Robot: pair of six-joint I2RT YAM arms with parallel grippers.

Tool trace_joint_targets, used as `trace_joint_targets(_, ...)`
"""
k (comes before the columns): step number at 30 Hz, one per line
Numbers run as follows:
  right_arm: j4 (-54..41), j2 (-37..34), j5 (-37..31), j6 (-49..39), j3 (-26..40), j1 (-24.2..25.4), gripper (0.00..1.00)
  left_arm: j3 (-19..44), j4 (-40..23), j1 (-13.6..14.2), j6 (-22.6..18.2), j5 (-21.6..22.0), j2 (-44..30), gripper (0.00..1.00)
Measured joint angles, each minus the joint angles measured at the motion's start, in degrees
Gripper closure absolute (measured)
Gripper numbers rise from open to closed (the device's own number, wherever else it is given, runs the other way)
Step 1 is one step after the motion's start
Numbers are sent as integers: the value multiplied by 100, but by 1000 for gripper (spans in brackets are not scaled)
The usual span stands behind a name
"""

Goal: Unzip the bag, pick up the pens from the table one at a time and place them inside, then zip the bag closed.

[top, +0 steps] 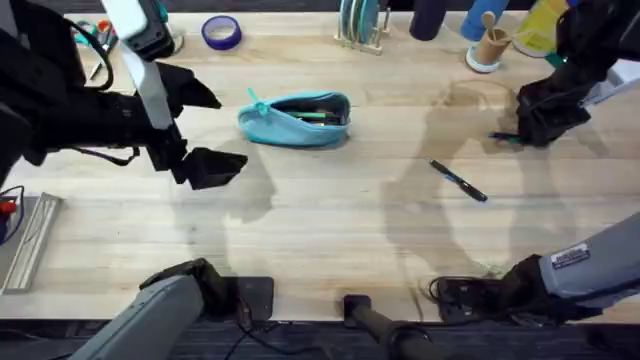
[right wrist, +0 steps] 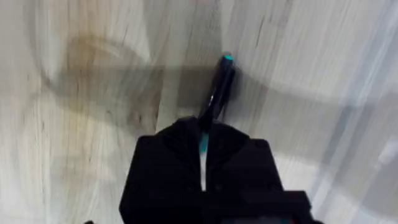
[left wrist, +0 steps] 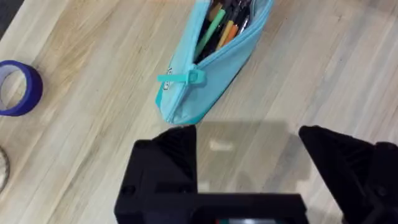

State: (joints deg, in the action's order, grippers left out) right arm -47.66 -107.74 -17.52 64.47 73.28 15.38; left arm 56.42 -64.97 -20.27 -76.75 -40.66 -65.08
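The turquoise bag (top: 295, 118) lies unzipped at the table's back middle, with several pens (top: 318, 116) inside. In the left wrist view the bag (left wrist: 214, 59) shows green, orange and dark pens (left wrist: 221, 22) and its zipper pull (left wrist: 183, 78). My left gripper (top: 213, 128) stands open just left of the bag, nothing between its fingers (left wrist: 165, 165). At the far right my right gripper (top: 540, 118) is shut on a dark pen (top: 503, 137) with a teal tip (right wrist: 219, 87), close over the table. Another dark pen (top: 458, 181) lies on the table at the middle right.
A blue tape roll (top: 221, 31) sits at the back left, a wire rack (top: 360, 28) at the back centre and a cup with wooden sticks (top: 489, 45) at the back right. Scissors (top: 92, 35) lie far left. A metal piece (top: 27, 240) rests at the left edge.
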Motion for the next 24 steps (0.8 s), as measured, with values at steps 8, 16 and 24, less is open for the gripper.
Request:
trace_joint_targets(8, 62, 132, 43, -671, -113, -9, 971, 0, 0, 0, 0, 0, 0, 7)
trace_joint_targets(16, -175, 635, 222, -1521, -417, -233, 970, 0, 0, 0, 0, 0, 0, 7)
trace_joint_targets(24, -146, 1817, 259, -2476, -397, -870, 970, 0, 0, 0, 0, 0, 0, 7)
